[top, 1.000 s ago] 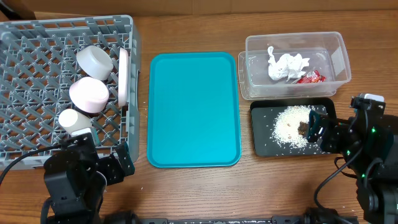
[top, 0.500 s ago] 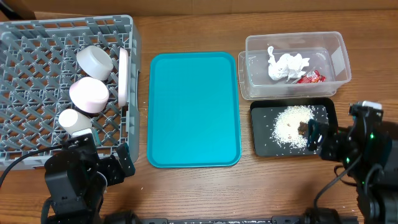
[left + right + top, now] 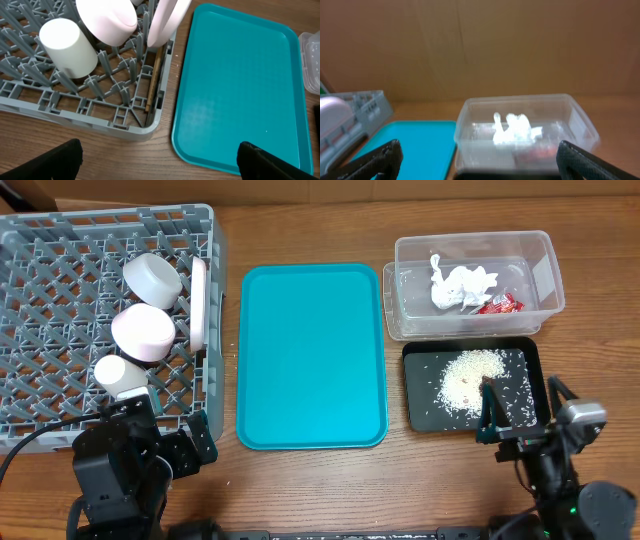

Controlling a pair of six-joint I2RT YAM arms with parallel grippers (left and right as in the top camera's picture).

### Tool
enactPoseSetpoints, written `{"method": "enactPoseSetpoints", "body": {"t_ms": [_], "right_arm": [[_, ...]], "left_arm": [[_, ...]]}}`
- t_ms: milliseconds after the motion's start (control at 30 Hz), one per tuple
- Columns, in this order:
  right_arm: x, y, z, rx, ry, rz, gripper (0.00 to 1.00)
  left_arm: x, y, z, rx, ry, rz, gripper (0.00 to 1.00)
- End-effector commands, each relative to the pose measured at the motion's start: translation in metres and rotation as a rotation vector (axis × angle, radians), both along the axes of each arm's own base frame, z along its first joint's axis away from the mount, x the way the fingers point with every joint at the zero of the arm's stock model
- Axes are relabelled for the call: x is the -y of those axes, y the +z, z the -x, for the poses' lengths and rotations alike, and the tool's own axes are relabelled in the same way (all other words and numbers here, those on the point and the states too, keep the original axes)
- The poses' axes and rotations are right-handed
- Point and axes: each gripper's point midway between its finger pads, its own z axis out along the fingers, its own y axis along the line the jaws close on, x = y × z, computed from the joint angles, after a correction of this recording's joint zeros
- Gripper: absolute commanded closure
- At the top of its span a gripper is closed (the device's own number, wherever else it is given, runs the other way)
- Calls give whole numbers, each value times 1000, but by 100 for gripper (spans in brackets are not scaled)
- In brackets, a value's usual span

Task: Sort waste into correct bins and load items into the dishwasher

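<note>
The grey dish rack (image 3: 60,240) at left holds a grey-green bowl (image 3: 152,277), a pink bowl (image 3: 143,332), a white cup (image 3: 118,372) and an upright pale pink plate (image 3: 198,304). Wooden chopsticks (image 3: 154,75) lie along its right wall. The clear tub (image 3: 475,242) holds the tissue (image 3: 460,285) and the red wrapper (image 3: 498,305). The black tray (image 3: 420,415) holds rice (image 3: 465,375). My left gripper (image 3: 172,430) is open and empty at the rack's front right corner. My right gripper (image 3: 520,415) is open and empty at the black tray's front edge, facing the tub (image 3: 520,145).
The teal serving tray (image 3: 310,355) lies bare between the rack and the bins. It also shows in the left wrist view (image 3: 240,85). Bare wood table runs along the front edge. A cardboard wall stands behind the tub in the right wrist view.
My right arm has pulled back from beside the black tray toward the table's front edge, and its gripper now points forward. The left arm has not moved.
</note>
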Motion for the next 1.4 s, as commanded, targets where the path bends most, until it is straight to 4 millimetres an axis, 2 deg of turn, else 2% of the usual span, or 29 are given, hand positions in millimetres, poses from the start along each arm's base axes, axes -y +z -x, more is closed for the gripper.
{"method": "enactPoseSetpoints", "body": {"t_ms": [0, 167, 333, 600, 1367], "right_arm": [[-6, -11, -6, 111, 32, -1, 0], [-6, -22, -18, 247, 30, -4, 0], [-3, -45, -26, 253, 9, -7, 0], [1, -110, -35, -4, -16, 22, 0], [1, -110, -35, -2, -16, 22, 0]], "left_arm": [[1, -1, 0, 2, -9, 1, 0], [1, -1, 0, 2, -9, 1, 0], [1, -1, 0, 2, -9, 1, 0], [1, -1, 0, 2, -9, 1, 0], [1, -1, 0, 2, -9, 1, 0]]}}
